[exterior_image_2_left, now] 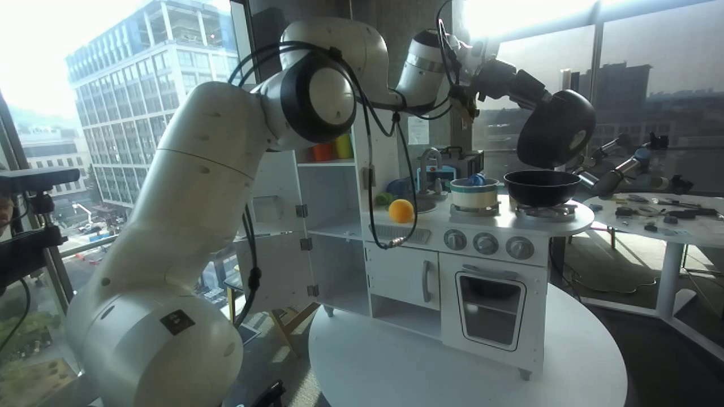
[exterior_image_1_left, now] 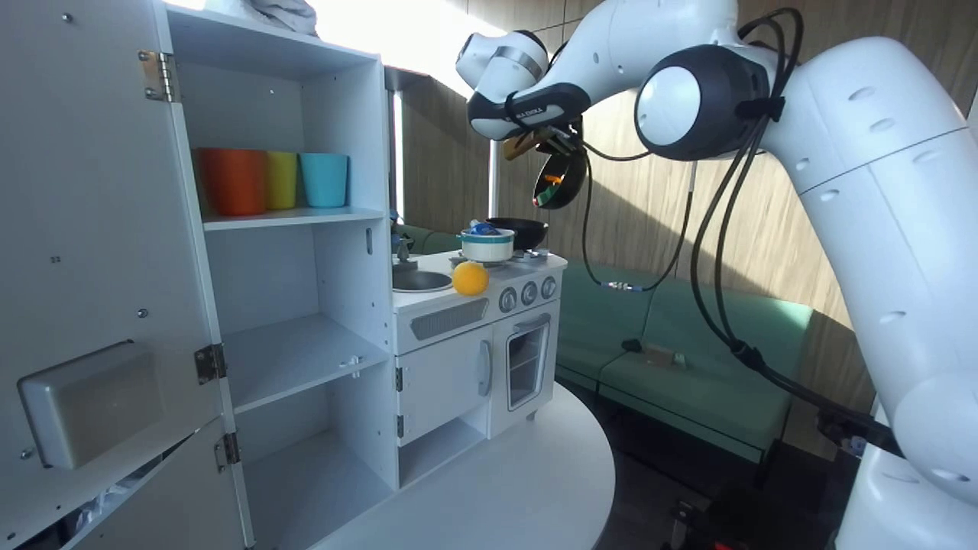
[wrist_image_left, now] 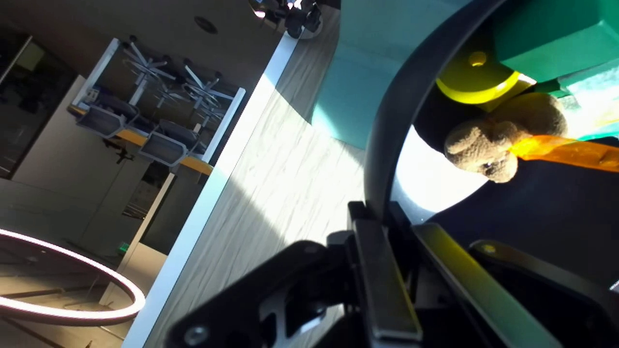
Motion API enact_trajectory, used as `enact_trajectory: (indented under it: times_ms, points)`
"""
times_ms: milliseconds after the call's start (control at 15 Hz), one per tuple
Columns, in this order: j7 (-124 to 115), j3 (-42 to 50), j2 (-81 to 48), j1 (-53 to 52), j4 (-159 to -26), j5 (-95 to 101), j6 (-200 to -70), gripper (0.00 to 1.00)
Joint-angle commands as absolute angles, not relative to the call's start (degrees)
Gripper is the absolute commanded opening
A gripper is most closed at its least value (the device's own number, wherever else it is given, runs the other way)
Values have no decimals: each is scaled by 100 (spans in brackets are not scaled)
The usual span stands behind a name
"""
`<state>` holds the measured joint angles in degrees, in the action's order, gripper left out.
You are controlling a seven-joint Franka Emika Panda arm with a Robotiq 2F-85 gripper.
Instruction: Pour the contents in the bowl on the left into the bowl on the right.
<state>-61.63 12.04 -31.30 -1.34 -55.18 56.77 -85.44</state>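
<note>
My gripper (wrist_image_left: pixel 379 212) is shut on the rim of a black bowl (wrist_image_left: pixel 394 130). In both exterior views the held bowl (exterior_image_1_left: pixel 571 182) (exterior_image_2_left: pixel 557 129) hangs steeply tilted in the air below the gripper (exterior_image_1_left: pixel 564 141) (exterior_image_2_left: pixel 537 97). Inside it are a green block (wrist_image_left: pixel 556 38), a yellow piece (wrist_image_left: pixel 476 84), a brown lumpy toy (wrist_image_left: pixel 483 147) and an orange strip (wrist_image_left: pixel 570 151). A second black bowl (exterior_image_1_left: pixel 527 231) (exterior_image_2_left: pixel 541 189) stands upright on the stove, below the held bowl. The inside of this lower bowl is hidden.
A white pot (exterior_image_1_left: pixel 487 247) (exterior_image_2_left: pixel 474 195) with a teal rim and a blue item stands beside the lower bowl. An orange ball (exterior_image_1_left: pixel 470 279) (exterior_image_2_left: pixel 401 211) sits at the counter's front edge by the sink (exterior_image_1_left: pixel 422 282). A tall white cabinet (exterior_image_1_left: pixel 348 99) with coloured cups adjoins the counter.
</note>
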Motion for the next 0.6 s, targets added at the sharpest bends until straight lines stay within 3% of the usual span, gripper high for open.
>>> enact_trajectory:
  times_ms: [0, 533]
  points:
    - [-5790, 1276, -3686, -214, -4593, 6005, -8075, 13]
    - [-5525, 1399, -4304, -349, -3821, 6240, -7810, 13]
